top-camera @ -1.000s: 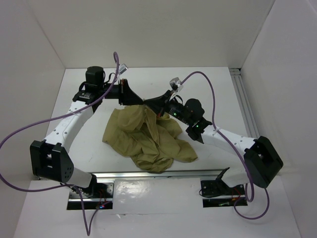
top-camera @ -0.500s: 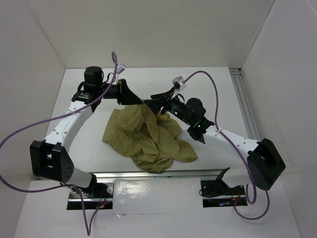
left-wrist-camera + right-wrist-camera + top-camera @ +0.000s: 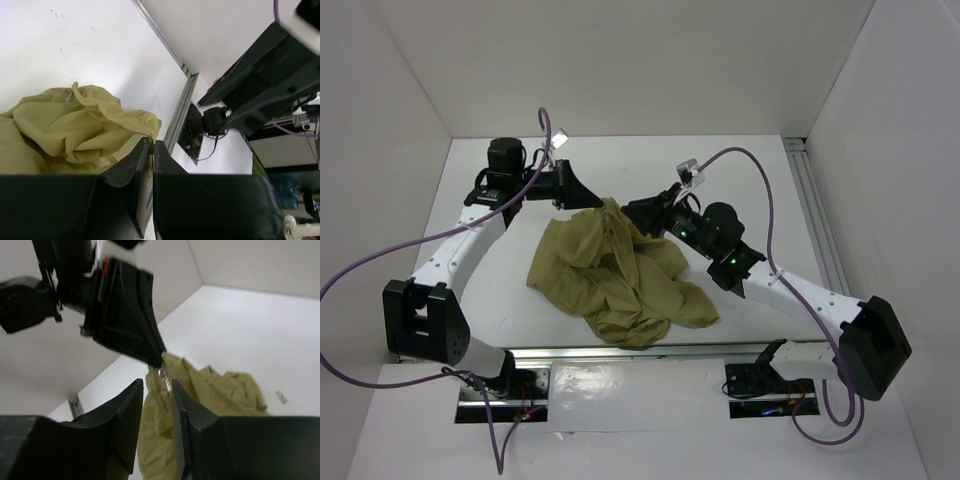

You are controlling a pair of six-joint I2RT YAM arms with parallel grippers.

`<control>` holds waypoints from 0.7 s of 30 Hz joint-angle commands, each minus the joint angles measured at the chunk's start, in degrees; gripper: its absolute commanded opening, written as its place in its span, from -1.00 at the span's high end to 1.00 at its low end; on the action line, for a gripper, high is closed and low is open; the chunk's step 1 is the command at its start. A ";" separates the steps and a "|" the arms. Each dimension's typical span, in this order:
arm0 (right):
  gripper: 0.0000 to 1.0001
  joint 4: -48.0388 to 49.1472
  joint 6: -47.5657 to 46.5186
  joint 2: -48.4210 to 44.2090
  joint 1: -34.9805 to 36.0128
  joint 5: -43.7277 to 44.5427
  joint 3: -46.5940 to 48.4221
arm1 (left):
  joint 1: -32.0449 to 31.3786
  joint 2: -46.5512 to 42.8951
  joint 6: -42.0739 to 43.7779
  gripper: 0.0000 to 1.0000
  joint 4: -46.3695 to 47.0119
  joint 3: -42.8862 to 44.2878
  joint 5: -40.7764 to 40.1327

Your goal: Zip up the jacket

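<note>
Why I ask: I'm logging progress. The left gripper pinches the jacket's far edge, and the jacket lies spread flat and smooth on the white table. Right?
Not quite. The jacket is not spread flat and smooth: it lies in a crumpled heap on the white table, as the top external view shows. The left gripper does pinch its far edge.

jacket [image 3: 75,120]: cut off at left edge, lower part behind fingers [image 3: 127,175] | zipper: too small to trace (top view) | shiny bit [image 3: 161,372] at left gripper [image 3: 159,359]: blurred
</note>
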 commanded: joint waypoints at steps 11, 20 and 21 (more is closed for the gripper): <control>0.03 -2.50 6.03 11.14 3.17 -5.68 3.07 | 0.63 0.06 -3.39 1.00 4.43 -0.01 -1.35; -0.06 -0.83 4.45 12.81 3.17 -2.52 4.21 | 0.63 -0.47 -3.92 1.00 4.43 -0.54 -0.83; -0.06 -0.83 4.45 12.81 3.17 -1.65 4.21 | 0.63 -0.47 -3.92 1.00 4.43 -0.54 -0.83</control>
